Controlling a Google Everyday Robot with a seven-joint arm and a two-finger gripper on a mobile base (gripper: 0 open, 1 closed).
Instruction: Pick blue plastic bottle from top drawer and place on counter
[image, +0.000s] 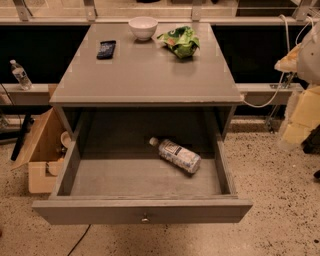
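The top drawer (142, 211) of the grey cabinet is pulled wide open, its round metal knob at the front centre. The blue plastic bottle (177, 155) lies on its side inside, towards the back right of the drawer floor, with its white cap pointing back left. The counter (145, 70) is the flat grey top above it. My gripper (292, 62) shows only as pale yellowish and white shapes at the right edge of the view. It is well to the right of the cabinet and far from the bottle, and holds nothing that I can see.
On the counter stand a white bowl (143, 27), a green crumpled bag (180, 41) and a dark flat phone-like object (106, 49). An upright clear bottle (20, 75) stands on a ledge at the left. An open cardboard box (42, 152) sits on the floor left of the cabinet. Cables hang at the right.
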